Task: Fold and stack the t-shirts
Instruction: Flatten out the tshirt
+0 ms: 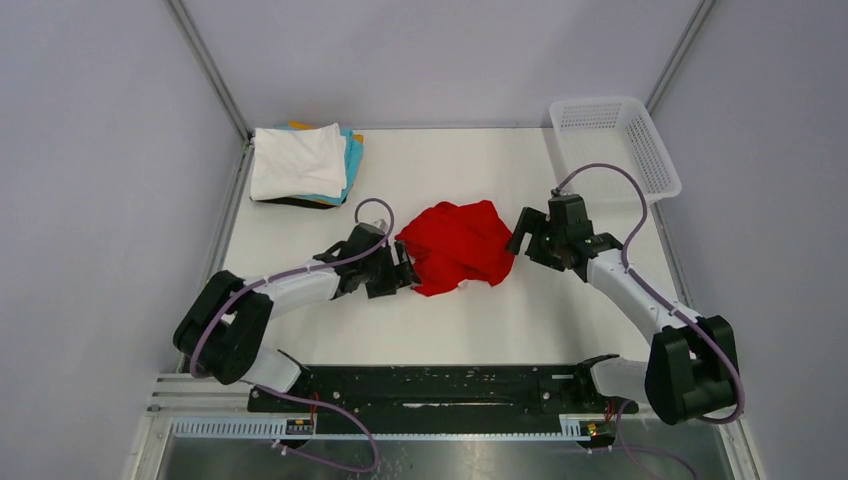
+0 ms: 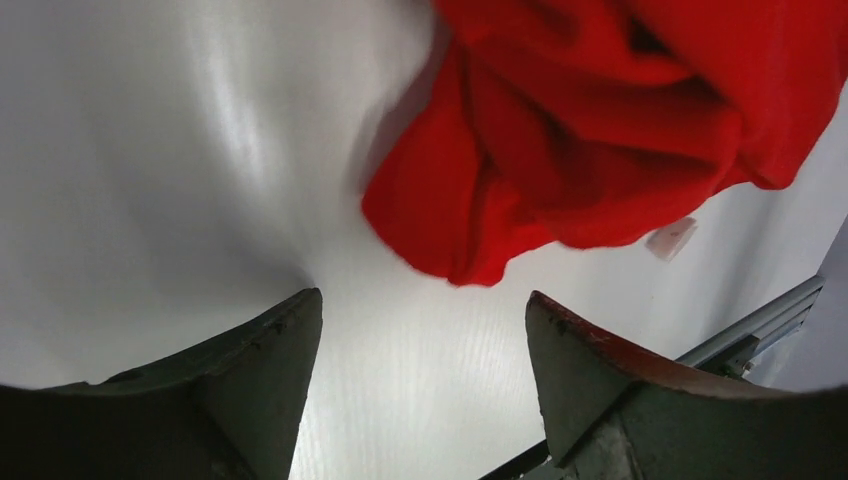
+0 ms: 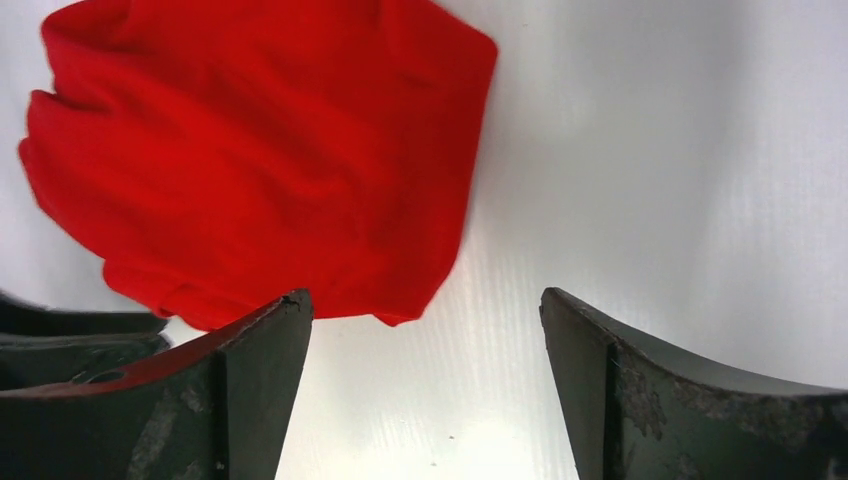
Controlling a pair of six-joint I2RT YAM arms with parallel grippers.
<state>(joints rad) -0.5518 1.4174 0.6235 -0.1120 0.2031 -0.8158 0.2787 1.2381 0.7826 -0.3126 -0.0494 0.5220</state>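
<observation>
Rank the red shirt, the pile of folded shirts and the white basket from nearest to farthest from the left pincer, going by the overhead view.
1. red t-shirt: crumpled mid-table, just ahead of the left pincer.
2. folded t-shirt stack: far left corner of the table.
3. white mesh basket: far right corner, clearly the farthest.

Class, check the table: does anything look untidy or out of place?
Yes: the red t-shirt lies crumpled mid-table between the left pincer and right pincer, unlike the folded shirts stacked at the far left corner.
</observation>
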